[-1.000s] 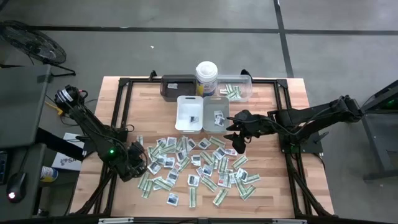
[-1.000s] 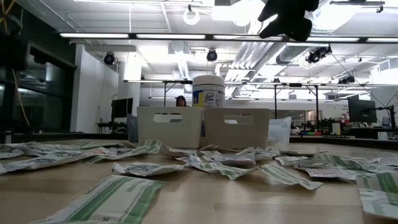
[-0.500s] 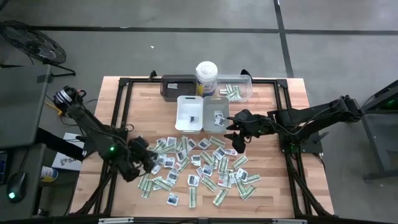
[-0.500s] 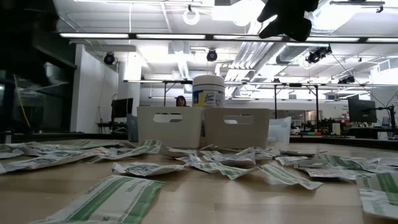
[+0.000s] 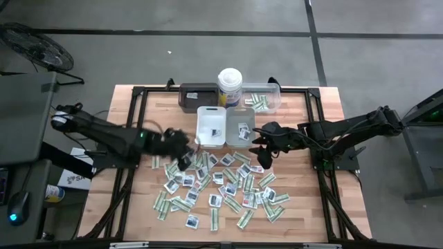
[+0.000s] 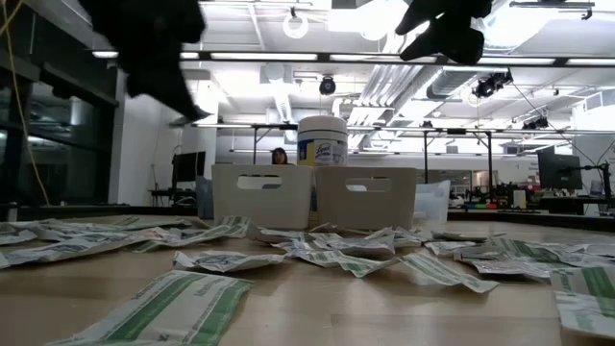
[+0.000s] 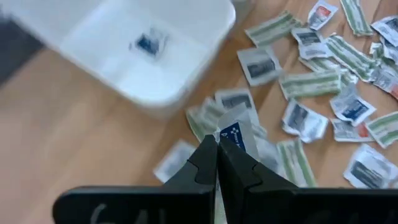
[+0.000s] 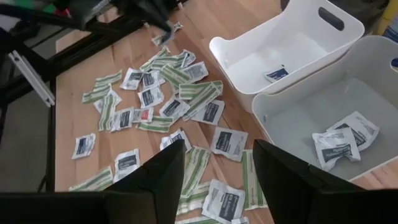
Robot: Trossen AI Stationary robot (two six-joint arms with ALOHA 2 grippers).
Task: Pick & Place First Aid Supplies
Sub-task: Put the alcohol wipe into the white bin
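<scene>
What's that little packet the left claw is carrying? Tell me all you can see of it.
The packet is a small, flat white sachet with a blue printed mark, papery or foil-like by its look. The left gripper has its two dark fingers shut on the packet's lower edge, so it stands up between them, lifted clear of the wooden table. It hangs above the scattered sachets, close to the white bin that already holds one blue-marked sachet. Nothing else touches it.

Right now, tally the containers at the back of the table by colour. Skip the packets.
White rectangular plastic tray: 1
Grey rectangular plastic tray: 1
Dark rectangular tray: 1
Clear rectangular tray: 1
Tall white round canister with lid: 1
Total: 5
</scene>
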